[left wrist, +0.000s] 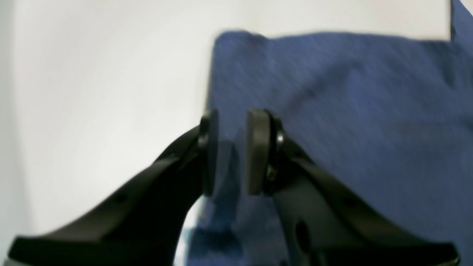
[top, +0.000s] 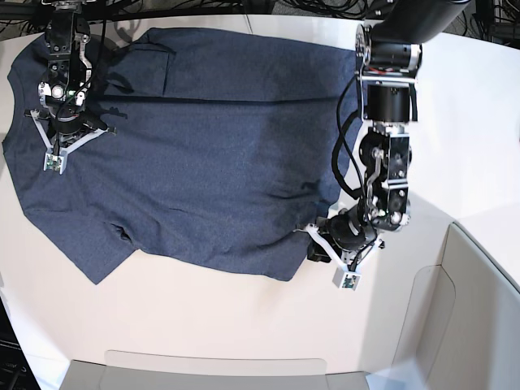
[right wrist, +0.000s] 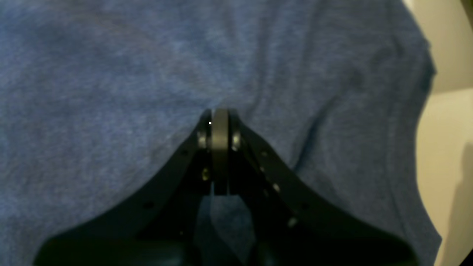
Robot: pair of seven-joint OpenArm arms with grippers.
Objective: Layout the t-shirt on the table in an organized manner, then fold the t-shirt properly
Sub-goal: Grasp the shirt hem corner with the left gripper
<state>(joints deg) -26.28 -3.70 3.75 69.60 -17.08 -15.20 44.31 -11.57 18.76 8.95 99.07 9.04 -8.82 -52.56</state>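
The dark navy t-shirt (top: 211, 146) lies spread nearly flat on the off-white table (top: 244, 325), with one sleeve folded over at the top left. My left gripper (top: 318, 248) sits at the shirt's lower right corner. In the left wrist view this gripper (left wrist: 232, 151) is open and straddles the t-shirt (left wrist: 351, 111) edge, with blue cloth showing in the gap and table (left wrist: 111, 92) on the left. My right gripper (top: 65, 130) hovers above the shirt's left part. Its pads (right wrist: 220, 125) are shut, and the tips are clear of the t-shirt (right wrist: 111, 92).
A grey-beige bin wall (top: 211, 370) lines the front edge, and another (top: 479, 309) rises at the right. Black cables (top: 325, 8) hang along the back. Bare table (right wrist: 447, 129) shows beyond the shirt's rim in the right wrist view.
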